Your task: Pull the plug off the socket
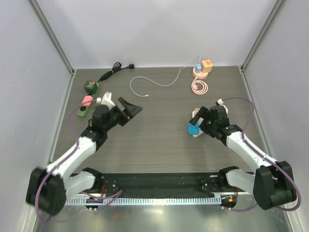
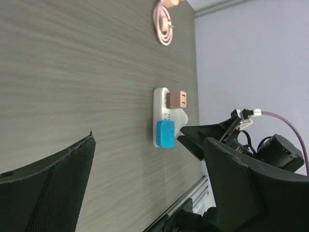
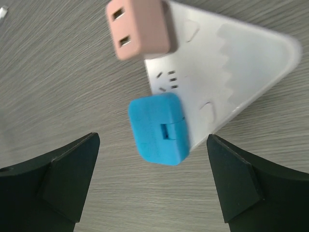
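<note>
A white socket strip [image 3: 231, 67] lies flat on the wood table at the right, also in the left wrist view [image 2: 161, 108]. A blue plug [image 3: 158, 129] and a pink plug [image 3: 140, 26] sit in it. The blue plug also shows in the top view [image 1: 193, 128] and the left wrist view [image 2: 165, 133]. My right gripper [image 3: 153, 140] is open, its fingers either side of the blue plug and apart from it; it shows in the top view [image 1: 200, 122]. My left gripper [image 1: 131, 111] is open and empty, well left of the strip.
A coiled pink cable [image 1: 199, 87] and an orange and blue adapter [image 1: 203, 67] lie at the back right. A white cable [image 1: 149, 82] and a black cable [image 1: 116, 69] lie at the back. A green object [image 1: 91, 86] and a pink and green one [image 1: 84, 106] sit at the left.
</note>
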Action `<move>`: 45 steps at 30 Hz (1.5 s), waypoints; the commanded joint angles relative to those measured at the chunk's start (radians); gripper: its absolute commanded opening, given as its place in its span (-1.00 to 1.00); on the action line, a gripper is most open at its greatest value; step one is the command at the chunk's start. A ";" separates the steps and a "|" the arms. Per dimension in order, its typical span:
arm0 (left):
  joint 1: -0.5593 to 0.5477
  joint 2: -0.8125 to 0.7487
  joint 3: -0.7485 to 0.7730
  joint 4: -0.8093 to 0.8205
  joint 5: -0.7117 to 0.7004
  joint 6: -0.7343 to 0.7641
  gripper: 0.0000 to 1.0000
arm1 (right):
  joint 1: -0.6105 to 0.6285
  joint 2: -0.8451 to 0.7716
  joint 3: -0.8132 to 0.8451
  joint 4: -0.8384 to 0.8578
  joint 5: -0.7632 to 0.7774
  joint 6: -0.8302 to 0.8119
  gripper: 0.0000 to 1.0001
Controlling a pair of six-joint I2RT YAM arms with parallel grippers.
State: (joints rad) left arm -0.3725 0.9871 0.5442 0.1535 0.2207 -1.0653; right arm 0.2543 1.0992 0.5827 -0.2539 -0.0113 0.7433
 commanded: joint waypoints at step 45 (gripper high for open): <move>-0.503 1.145 0.651 0.466 0.124 0.166 0.37 | -0.398 0.180 -0.241 0.541 -0.314 0.024 0.47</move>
State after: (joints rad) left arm -0.8623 2.1361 1.1580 0.5987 0.3553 -0.8944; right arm -0.1371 1.2526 0.3439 0.2329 -0.3222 0.7639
